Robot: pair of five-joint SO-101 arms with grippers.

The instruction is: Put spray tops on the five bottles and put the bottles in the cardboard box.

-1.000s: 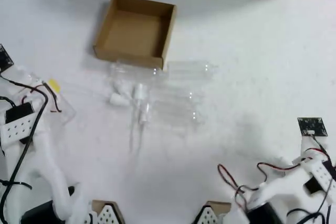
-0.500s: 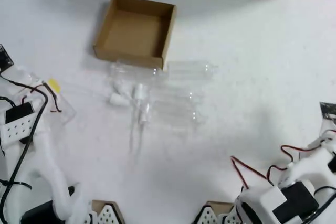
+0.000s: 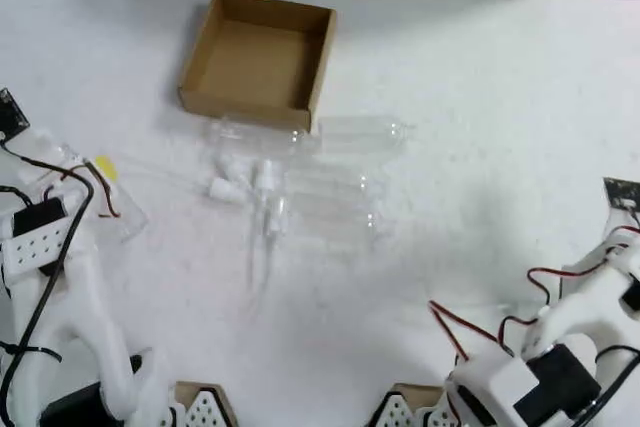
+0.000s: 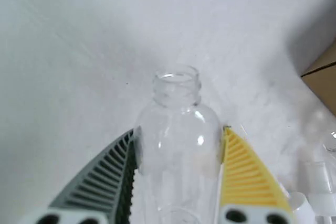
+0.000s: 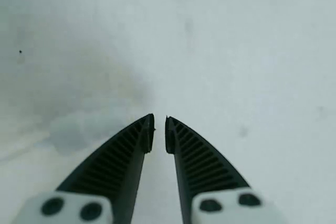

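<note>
Left gripper (image 4: 178, 130) clamped on bottle (image 4: 177, 153) at table's (image 3: 480, 97) left edge, open neck pointing away from wrist. Right gripper (image 5: 159, 121) by right front corner, fingers nearly together, empty. Spray tops (image 3: 262, 192) mid-table before box (image 3: 245, 107), nearer left arm.

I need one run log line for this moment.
left tool: shut on uncapped bottle | right tool: shut, nothing held, over table | box: holds no bottle | other bottles, spray tops: loose beside box
</note>
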